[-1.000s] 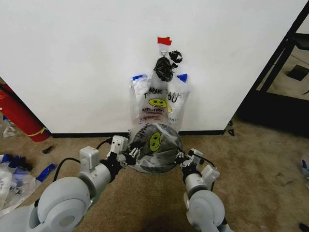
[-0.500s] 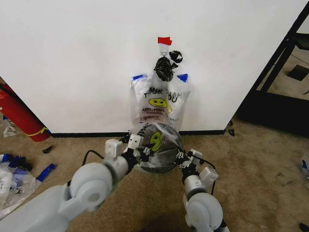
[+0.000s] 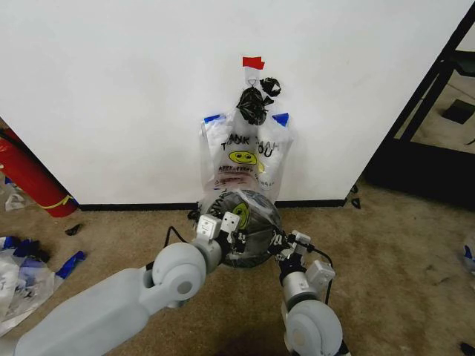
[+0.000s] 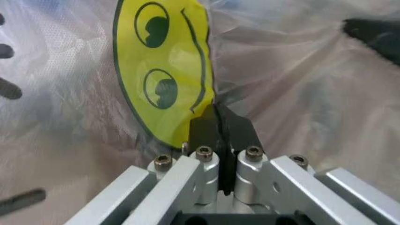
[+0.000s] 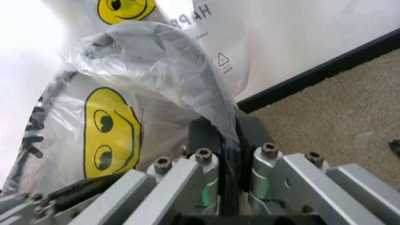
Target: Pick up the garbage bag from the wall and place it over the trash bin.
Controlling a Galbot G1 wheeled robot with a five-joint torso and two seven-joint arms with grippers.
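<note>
The garbage bag (image 3: 239, 222) is already off the wall (image 3: 111, 89) and draped over the trash bin (image 3: 256, 248), whose dark mesh shows through the film; what seems left is pushing it down inside and letting go. The left gripper (image 3: 228, 222) pushes the thin plastic down into the bin right at the yellow smiley face, its black pads closed together on nothing, with the face just beyond the fingertips. The right gripper (image 3: 286, 243) is clamped on a crumpled ridge of the same bag at the bin's right side, the film bunched between its fingers. The plastic is clear, wrinkled and glossy, sagging into the bin's open mouth. Another bag (image 3: 245, 159) of the same print hangs flat on the wall above.
</note>
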